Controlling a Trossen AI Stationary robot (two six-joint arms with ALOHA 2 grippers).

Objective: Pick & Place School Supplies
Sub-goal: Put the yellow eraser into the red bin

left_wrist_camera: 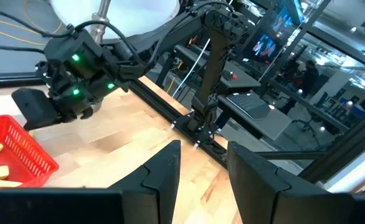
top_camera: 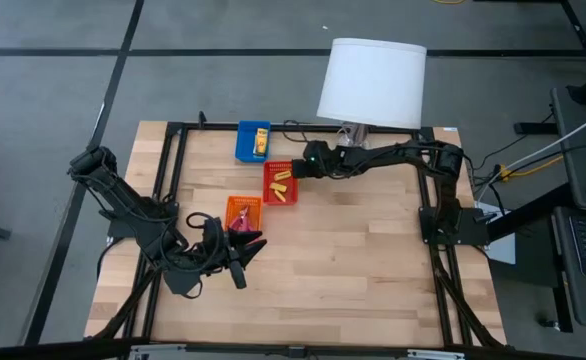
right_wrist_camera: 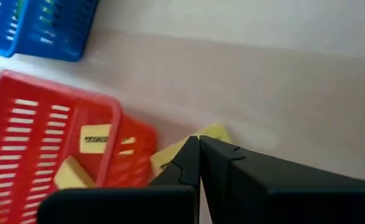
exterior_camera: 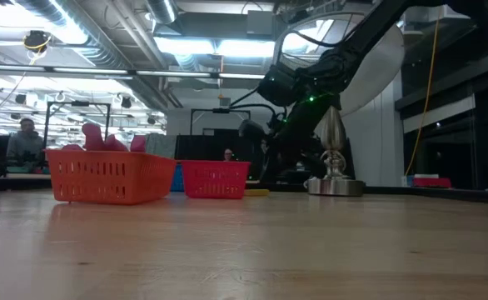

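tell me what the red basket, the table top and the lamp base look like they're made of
Red basket: likely moulded plastic, given its slotted walls and even colour. Table top: pale wood, looks like butcher block, with plank lines and grain. Lamp base: probably polished metal, silvery and reflective.

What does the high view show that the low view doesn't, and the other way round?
Only the high view shows the left hand, its fingers apart, near the orange tray, and the yellow packet in the blue tray. Only the low view shows people in the room behind. Both show the red tray, the lamp and the right arm.
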